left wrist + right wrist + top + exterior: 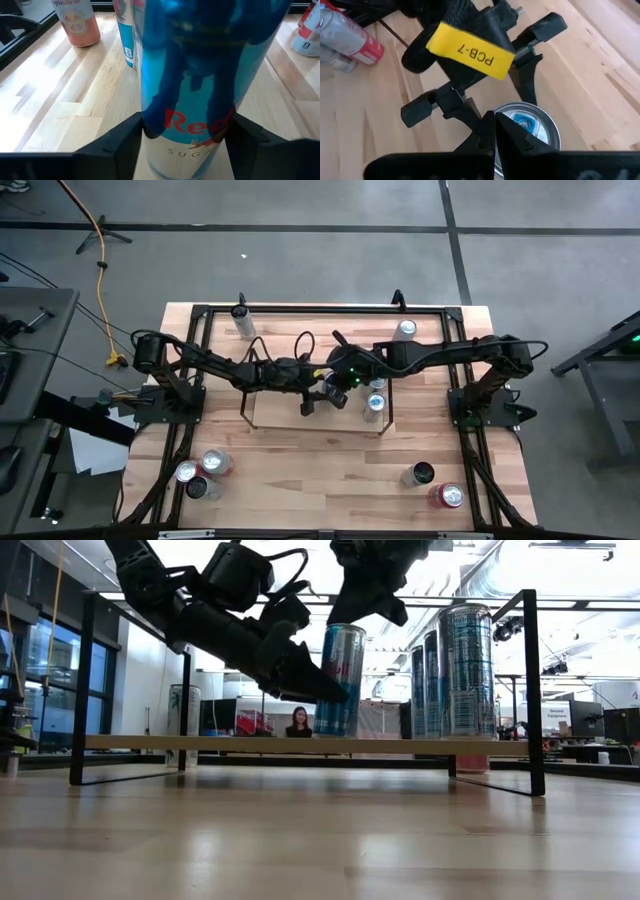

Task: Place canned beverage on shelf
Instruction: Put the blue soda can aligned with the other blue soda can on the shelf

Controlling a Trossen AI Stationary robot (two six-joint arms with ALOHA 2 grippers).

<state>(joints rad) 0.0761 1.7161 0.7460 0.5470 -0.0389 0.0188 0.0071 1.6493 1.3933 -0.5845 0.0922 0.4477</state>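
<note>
A blue canned beverage [340, 680] stands upright on the shelf [200, 743], a low light-wood board [280, 412] with black wire ends. My left gripper [187, 132] reaches in nearly level from the table's left, open, one finger on each side of the can's lower body [190, 75]. My right gripper [495, 137] is shut and slants down over the can's silver top [527, 125]. Three more tall cans [465, 670] stand on the board's right end. My left gripper has its fingers [122, 142] close against the two sides of the can's lower body [150, 127]; whether they touch it, I cannot tell. My right gripper's shut tips stand at the rim of the can's top [512, 117]; whether they touch it, I cannot tell.
Loose cans stand on the tabletop: three at the front left [200, 475], two at the front right [432, 485], one at the far left [241, 315] and one at the far right [405, 330]. A person [298, 722] sits in the room beyond the table.
</note>
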